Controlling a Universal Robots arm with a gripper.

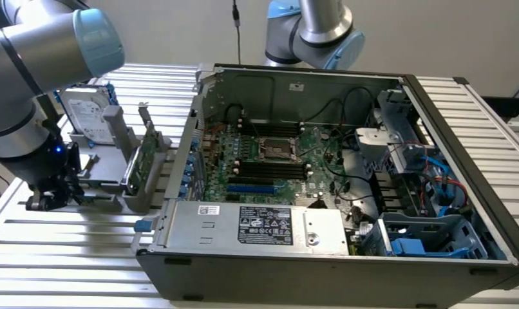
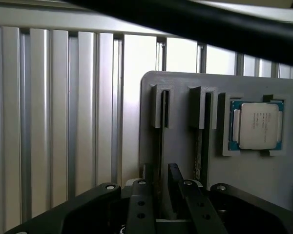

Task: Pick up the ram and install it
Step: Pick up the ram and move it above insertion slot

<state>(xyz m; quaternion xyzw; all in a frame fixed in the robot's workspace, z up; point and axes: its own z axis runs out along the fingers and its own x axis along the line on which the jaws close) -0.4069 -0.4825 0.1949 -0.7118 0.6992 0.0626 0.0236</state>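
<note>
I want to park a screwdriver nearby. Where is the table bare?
Bare table slats lie in front of the grey holder, at the exterior view's lower left, and beside the computer case on the exterior view's right. Crowded: the holder, where the gripper sits, and the case's inside.

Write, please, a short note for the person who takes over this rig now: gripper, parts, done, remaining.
Gripper: low at the grey fixture, on the exterior view's left of the open case; grip state cannot be told.
Ram: a thin dark stick, seemingly on edge in the fixture's slotted holder, right by the gripper; not lifted.
Done: nothing installed.
Left: lift the ram, seat it in the black memory slots, which look empty.
</note>
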